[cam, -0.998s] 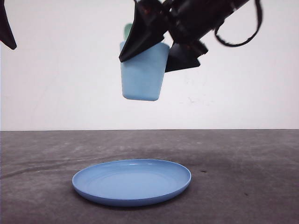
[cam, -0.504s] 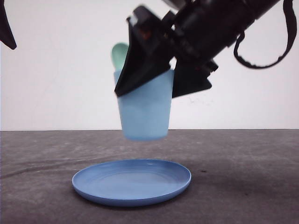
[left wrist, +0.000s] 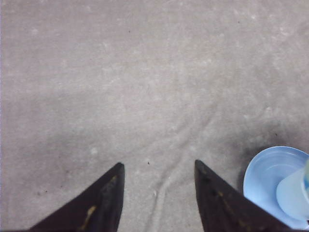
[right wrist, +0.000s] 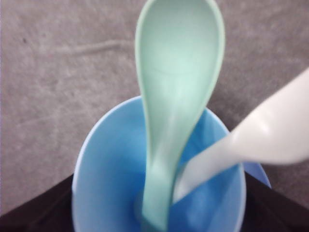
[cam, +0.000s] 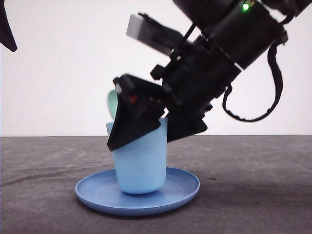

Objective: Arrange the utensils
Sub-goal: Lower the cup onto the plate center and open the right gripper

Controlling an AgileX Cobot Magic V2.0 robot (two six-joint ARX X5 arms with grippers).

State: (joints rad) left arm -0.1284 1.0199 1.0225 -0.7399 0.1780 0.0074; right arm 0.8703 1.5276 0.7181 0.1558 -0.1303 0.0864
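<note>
My right gripper point(cam: 151, 134) is shut on the light blue cup point(cam: 141, 165), one black finger on each side of its rim. The cup's base is down on the round blue plate point(cam: 185, 187), leaning slightly. Inside the cup stand the mint-green spoon point(right wrist: 181, 72), bowl end up, and the white fork point(right wrist: 270, 135), which leans out over the rim with its tines hidden. The spoon's bowl point(cam: 112, 105) peeks out behind the left finger. My left gripper point(left wrist: 158, 166) hangs open over bare table, well left of the plate point(left wrist: 263, 174) and cup point(left wrist: 292, 193).
The dark grey table point(cam: 253, 165) stretches on both sides of the plate, in front of a white wall. One finger of the left gripper point(cam: 7, 29) hangs high at the left edge of the front view.
The right gripper has come down with the cup, from high above the plate until its base is on the plate. The left gripper has stayed still.
</note>
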